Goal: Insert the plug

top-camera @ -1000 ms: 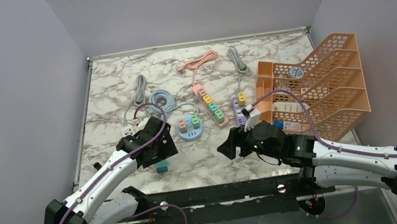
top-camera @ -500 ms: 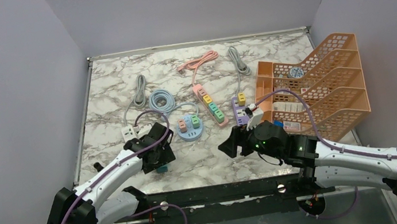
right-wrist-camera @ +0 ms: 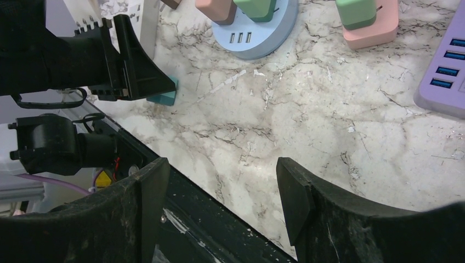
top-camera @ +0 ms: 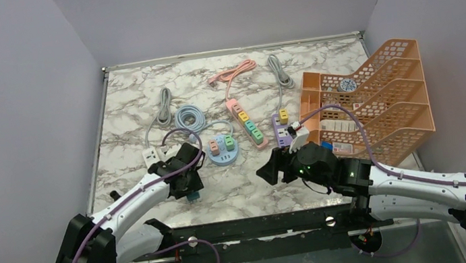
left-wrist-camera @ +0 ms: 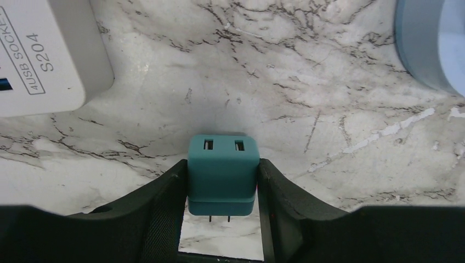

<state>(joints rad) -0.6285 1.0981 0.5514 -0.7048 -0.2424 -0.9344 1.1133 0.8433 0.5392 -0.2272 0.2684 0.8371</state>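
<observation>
Teal two-slot plastic plug (left-wrist-camera: 222,174), clamped in our left pincer (left-wrist-camera: 223,171), is at 7 o'clock from the round blue socket hub (top-camera: 223,152); our right pincer (right-wrist-camera: 220,167) hangs apart above the marble tabletop (right-wrist-camera: 307,126).

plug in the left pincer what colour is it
The plug is teal, clearest in the left wrist view.

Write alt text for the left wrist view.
A teal square plug adapter sits clamped between the black fingers of the left gripper on a marble tabletop, prongs pointing down. A white USB socket block lies upper left; a blue round hub peeks in upper right.
</observation>
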